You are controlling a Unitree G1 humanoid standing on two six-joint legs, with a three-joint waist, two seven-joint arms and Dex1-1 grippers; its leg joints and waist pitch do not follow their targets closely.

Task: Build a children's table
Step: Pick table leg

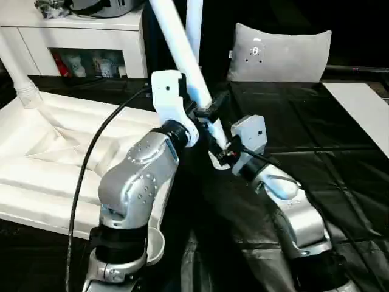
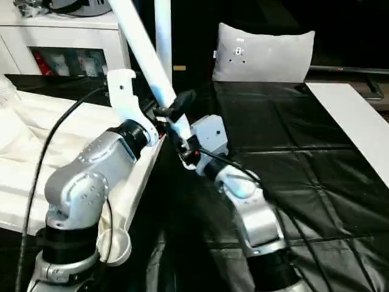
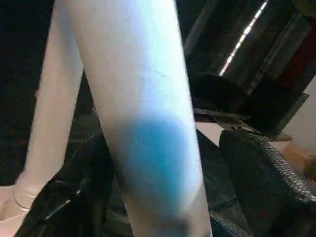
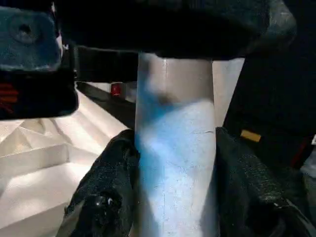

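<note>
Both sets of fingers sit on one loose leg [image 1: 182,48], which slants from mid-frame up toward the top edge. Your right gripper [image 4: 175,197] has it properly: its two fingers [image 4: 106,187] press the shaft from either side, as the right wrist view shows. Your left gripper [image 3: 158,197] straddles the same leg a little higher, with one finger [image 3: 261,182] standing clear of the shaft, so count that side as open around the leg, not yet clamped. The tabletop [image 1: 42,164] lies ribbed side up at the left of the head view, and one leg [image 1: 15,67] already stands in its far corner at the upper left; another [image 1: 194,24] rises behind the held one at the top centre, though you cannot see its foot. You are, by my reading, in the middle of fitting a further leg: it is lifted and shared between the two arms, well apart from any socket. Next you need a settled hold, either closing the left fingers or letting one arm take the leg alone, then a swing toward the left of the frame to bring the thick end over a free corner. Keep the shaft in line with the socket before you press and twist, since a tilted entry will likely jam.
</note>
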